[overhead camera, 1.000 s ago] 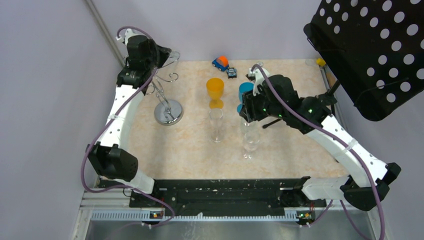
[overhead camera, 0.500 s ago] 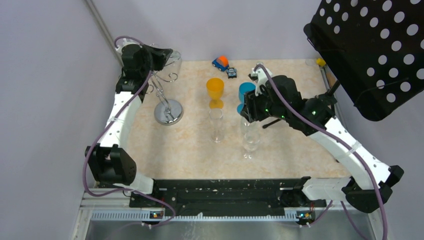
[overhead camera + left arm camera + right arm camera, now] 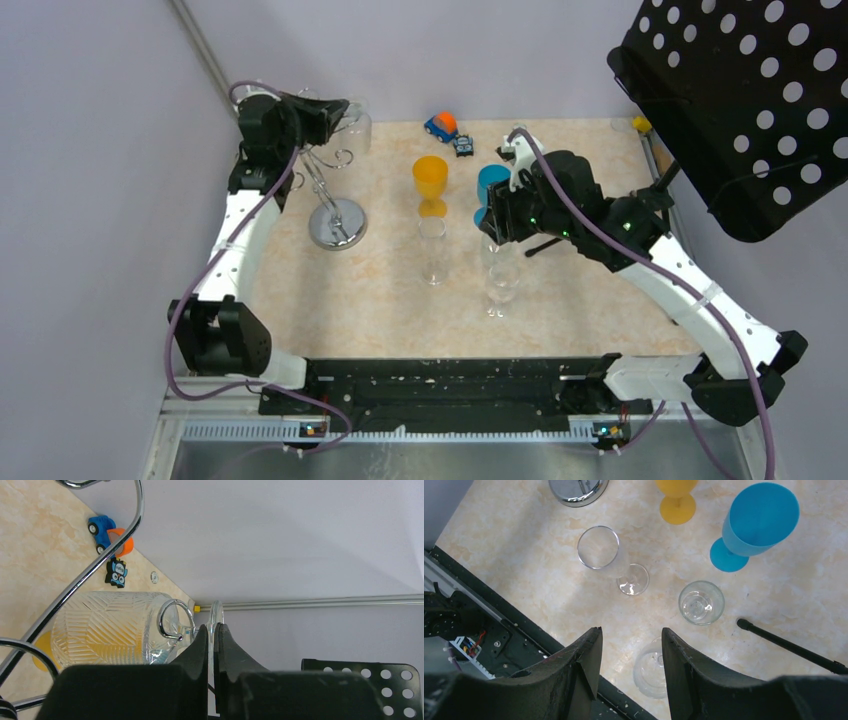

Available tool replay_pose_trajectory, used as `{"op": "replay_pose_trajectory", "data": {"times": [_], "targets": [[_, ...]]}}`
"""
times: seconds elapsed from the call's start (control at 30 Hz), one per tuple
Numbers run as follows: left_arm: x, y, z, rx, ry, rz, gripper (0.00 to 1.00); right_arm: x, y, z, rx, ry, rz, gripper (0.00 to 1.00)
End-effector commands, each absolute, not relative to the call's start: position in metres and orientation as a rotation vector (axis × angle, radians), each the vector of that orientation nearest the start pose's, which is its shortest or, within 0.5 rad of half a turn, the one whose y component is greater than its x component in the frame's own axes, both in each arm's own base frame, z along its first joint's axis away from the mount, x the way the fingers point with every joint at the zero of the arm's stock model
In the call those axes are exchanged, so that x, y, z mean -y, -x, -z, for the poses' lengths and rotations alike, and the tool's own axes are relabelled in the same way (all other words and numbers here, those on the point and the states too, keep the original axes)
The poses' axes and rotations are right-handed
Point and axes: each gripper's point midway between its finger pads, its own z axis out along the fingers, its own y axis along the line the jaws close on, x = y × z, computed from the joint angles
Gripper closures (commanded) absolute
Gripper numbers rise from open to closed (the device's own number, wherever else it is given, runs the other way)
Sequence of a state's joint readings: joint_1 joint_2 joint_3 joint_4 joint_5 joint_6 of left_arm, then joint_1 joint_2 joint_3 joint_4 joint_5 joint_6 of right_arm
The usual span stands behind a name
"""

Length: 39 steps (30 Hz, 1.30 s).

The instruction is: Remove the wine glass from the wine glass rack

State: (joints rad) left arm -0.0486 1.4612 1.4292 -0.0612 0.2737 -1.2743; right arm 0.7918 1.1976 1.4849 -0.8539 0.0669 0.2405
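The wine glass (image 3: 357, 125) is clear with a cut pattern and hangs upside down at the top of the wine glass rack (image 3: 337, 224), a chrome stand with a round base. My left gripper (image 3: 335, 112) is shut on the glass's thin foot. In the left wrist view the foot's edge sits between the fingertips of the left gripper (image 3: 214, 627). The bowl of the wine glass (image 3: 105, 630) points down. A curled chrome hook (image 3: 175, 620) rings the stem; contact cannot be told. My right gripper (image 3: 630, 632) hangs open over the table, holding nothing.
An orange goblet (image 3: 431, 180), a blue goblet (image 3: 490, 190), a tall clear glass (image 3: 432, 250) and two more clear glasses (image 3: 502, 285) stand mid-table. A toy car (image 3: 441, 125) is at the back. A black perforated panel (image 3: 740, 100) hangs at the right.
My left arm has swung a little to the front and left, its gripper turning and carrying the wine glass rightward at the rack's top. The right arm has hardly moved.
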Motion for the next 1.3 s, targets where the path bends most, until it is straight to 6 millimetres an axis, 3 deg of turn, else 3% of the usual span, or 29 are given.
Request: {"op": "replay_pose_trajectory", "data": {"times": [0.0,0.23,0.47,0.93,1.27], "targets": [[0.112,-0.435,-0.444,-1.513,0.791,1.297,1.00,-0.237,-0.232,-0.332,-2.062,0.538,-0.571,0.52],[0.100,-0.434,-0.432,-1.538,0.841,1.232,1.00,-0.240,-0.232,-0.333,-2.059,0.543,-0.580,0.52],[0.090,-0.434,-0.431,-1.495,0.849,1.233,1.00,-0.241,-0.232,-0.331,-2.065,0.549,-0.583,0.51],[0.058,-0.438,-0.449,-1.384,0.859,1.032,1.00,-0.243,-0.234,-0.329,-2.060,0.560,-0.576,0.51],[0.054,-0.439,-0.471,-1.277,0.829,1.028,1.00,-0.241,-0.235,-0.329,-2.057,0.560,-0.567,0.51]]}}
